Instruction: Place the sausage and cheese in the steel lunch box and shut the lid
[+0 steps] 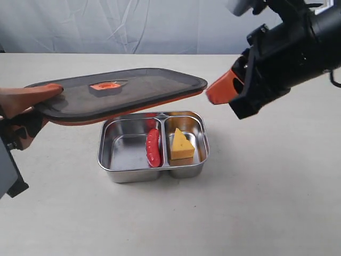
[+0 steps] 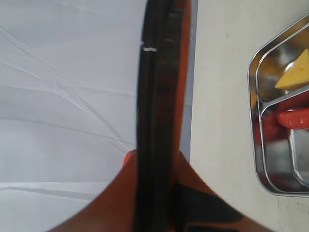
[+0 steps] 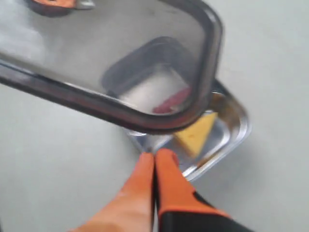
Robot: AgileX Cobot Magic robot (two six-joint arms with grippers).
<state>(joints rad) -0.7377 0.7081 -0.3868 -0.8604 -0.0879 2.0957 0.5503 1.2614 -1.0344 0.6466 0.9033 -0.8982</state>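
Orange left pincer (image 1: 47, 104) — tight on lid (image 1: 146, 88)

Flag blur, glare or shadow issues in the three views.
Exterior view: sharp, even light, mild reflections inside the steel lunch box. Left wrist view: the lid edge fills the middle, close and soft. Right wrist view: whole frame soft, the cheese smeared, the sausage only a red streak through the lid.

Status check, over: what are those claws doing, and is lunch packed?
Left gripper clamps lid, tilted above steel lunch box. Right gripper shut, empty, by lid's edge. Sausage, cheese in box. Path clear.
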